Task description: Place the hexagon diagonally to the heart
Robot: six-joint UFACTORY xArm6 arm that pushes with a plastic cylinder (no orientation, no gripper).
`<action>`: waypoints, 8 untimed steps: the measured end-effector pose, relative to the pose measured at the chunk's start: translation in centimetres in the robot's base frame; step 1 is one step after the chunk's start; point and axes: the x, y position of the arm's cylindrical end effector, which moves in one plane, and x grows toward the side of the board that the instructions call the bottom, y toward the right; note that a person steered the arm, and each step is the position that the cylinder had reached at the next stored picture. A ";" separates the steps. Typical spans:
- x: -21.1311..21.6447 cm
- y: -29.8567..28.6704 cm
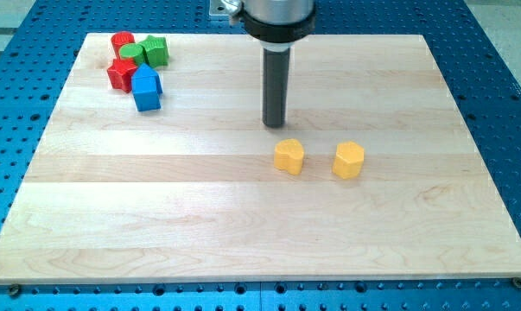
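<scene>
Pale wooden surface point(243, 225) on a blue perforated bench. No claw on this rig, so nothing is grasped; my tip point(274, 125) rests just above the yellow heart point(289, 157) toward the view's top, apart from it. Yellow hexagon point(349, 160) sits beside the heart on the view's right, level with it, not diagonal. Approach step, by my judgement: hexagon untouched. Next move calls for circling to the hexagon's lower or upper side and nudging it off the shared row. 6 blocks, red, green and blue, cluster at top left.

Yellow heart-shaped block point(289, 156) lying flat near the table centre; yellow hexagonal block point(348, 160) just beside it, toward the view's right.
</scene>
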 end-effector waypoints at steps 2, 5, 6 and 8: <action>8.1 12.1; 7.6 8.7; 9.5 5.4; 10.4 10.8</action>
